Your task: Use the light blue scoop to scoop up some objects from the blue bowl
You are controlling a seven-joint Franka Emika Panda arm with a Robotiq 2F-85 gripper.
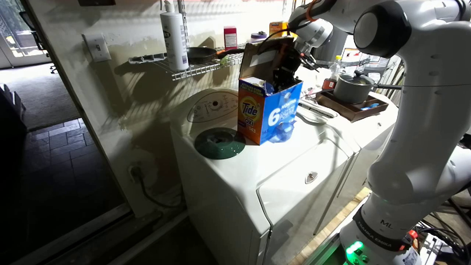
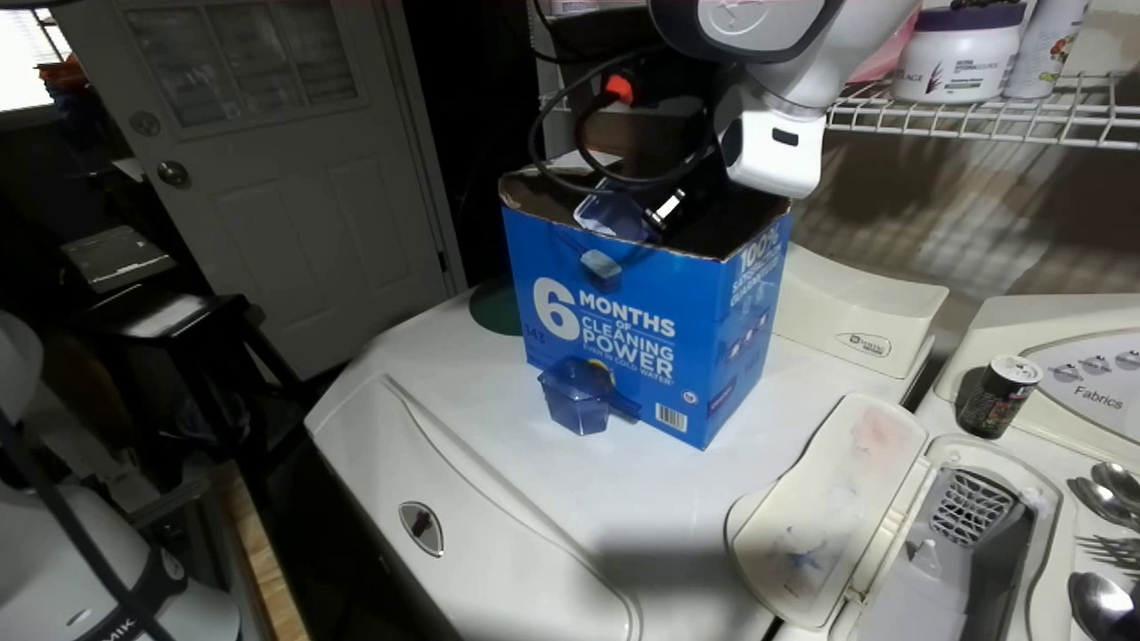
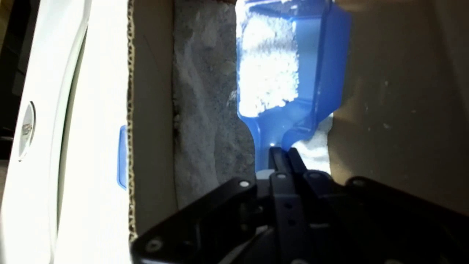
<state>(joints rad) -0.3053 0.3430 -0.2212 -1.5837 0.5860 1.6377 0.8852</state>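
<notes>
My gripper reaches down into the open detergent box on the washer. Its fingers are close together on the handle of the light blue scoop. The scoop holds white powder and sits above grey-white powder in the box. In an exterior view the held scoop shows just inside the box rim, tilted. The fingertips are hidden by the box in both exterior views. A similar blue scoop lies on the washer against the box front. No teal-blue bowl plainly shows; a dark green round dish lies beside the box.
The cardboard walls stand close around my gripper. An open beige compartment lid, spoons and a dark can lie to one side. A grey pot stands in a brown tray. A wire shelf runs behind.
</notes>
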